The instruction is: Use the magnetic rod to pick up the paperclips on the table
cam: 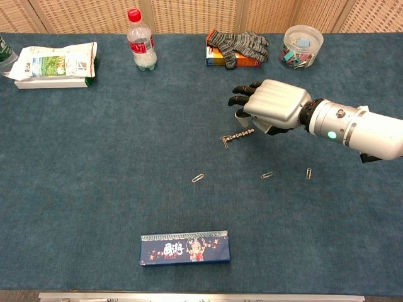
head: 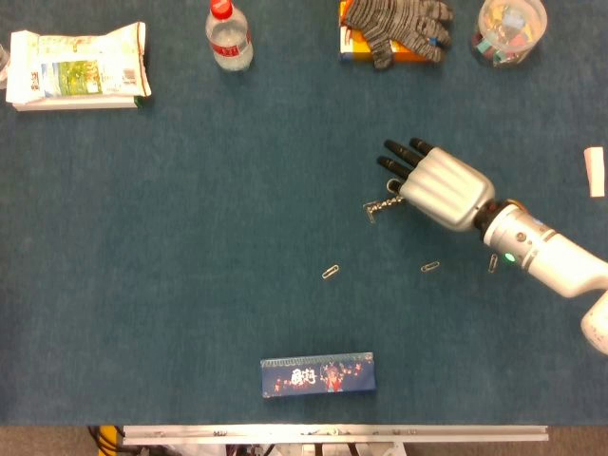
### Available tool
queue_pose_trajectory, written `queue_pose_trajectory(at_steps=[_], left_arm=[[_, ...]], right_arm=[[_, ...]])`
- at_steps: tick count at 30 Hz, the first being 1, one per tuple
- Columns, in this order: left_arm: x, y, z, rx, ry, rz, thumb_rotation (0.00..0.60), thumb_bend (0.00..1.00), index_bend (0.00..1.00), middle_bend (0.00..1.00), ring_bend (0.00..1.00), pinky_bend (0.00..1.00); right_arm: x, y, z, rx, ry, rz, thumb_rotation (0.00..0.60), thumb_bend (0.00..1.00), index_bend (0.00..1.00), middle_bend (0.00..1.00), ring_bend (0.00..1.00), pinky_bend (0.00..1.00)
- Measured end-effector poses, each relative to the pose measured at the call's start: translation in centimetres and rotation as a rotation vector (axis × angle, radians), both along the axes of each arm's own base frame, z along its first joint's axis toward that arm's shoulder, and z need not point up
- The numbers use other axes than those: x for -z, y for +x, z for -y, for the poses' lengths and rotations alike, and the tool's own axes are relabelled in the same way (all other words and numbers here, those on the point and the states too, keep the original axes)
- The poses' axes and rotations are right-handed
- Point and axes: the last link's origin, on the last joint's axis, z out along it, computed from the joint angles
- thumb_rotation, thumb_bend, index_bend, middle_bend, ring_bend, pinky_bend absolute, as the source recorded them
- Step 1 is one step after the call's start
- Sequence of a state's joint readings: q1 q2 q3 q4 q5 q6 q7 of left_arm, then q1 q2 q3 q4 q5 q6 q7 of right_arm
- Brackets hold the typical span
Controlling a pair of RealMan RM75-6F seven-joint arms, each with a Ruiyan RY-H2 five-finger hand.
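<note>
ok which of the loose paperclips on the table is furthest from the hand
The leftmost paperclip, lying alone above the blue box. The other two lie further right, close under the right hand and its forearm.

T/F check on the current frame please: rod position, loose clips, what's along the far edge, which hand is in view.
1. The magnetic rod lies on the table beside the right hand. True.
2. Three paperclips lie loose on the cloth: one, a second, a third. True.
3. The water bottle is tipped over. False: it stands upright, red cap on top.
4. The grey gloves lie on the blue box. False: they rest on an orange box at the far edge; the blue box is near the front.
5. The left hand shows. False: neither view shows it.
</note>
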State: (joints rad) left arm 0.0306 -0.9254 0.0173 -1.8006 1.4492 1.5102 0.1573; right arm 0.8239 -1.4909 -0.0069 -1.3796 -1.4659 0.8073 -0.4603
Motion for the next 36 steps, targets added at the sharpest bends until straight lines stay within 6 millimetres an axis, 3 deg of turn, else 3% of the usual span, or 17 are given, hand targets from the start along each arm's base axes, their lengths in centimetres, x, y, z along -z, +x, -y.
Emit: queue_pose_trajectory(at_steps=[4,10,21,36], left_arm=[[0.0,0.0,0.0,0.001,0.001,0.002,0.600,0.19,0.49,0.05,0.00,0.00],[-0.1,0.0,0.0,0.002,-0.001,0.003,0.600,0.19,0.49,0.05,0.00,0.00],[-0.2,0.1,0.2,0.006,0.000,0.011,0.600,0.19,0.50,0.05,0.00,0.00],[-0.3,0.1,0.3,0.010,-0.002,0.013,0.600,0.19,0.50,0.05,0.00,0.00]], right_arm=[[0.0,0.4,0.2,0.012,-0.029,0.013,0.600,0.36,0.43,0.15,0.05,0.20],[0.4,0.7,0.2,0.075,-0.045,0.022,0.600,0.28,0.43,0.14,0.03,0.16],[1.5,1.5,0.3,0.194,-0.051,-0.005,0.600,0.26,0.43,0.12,0.01,0.14],[3.3,1.5,0.3,0.191,-0.093,-0.063,0.600,0.27,0.46,0.12,0.01,0.14]])
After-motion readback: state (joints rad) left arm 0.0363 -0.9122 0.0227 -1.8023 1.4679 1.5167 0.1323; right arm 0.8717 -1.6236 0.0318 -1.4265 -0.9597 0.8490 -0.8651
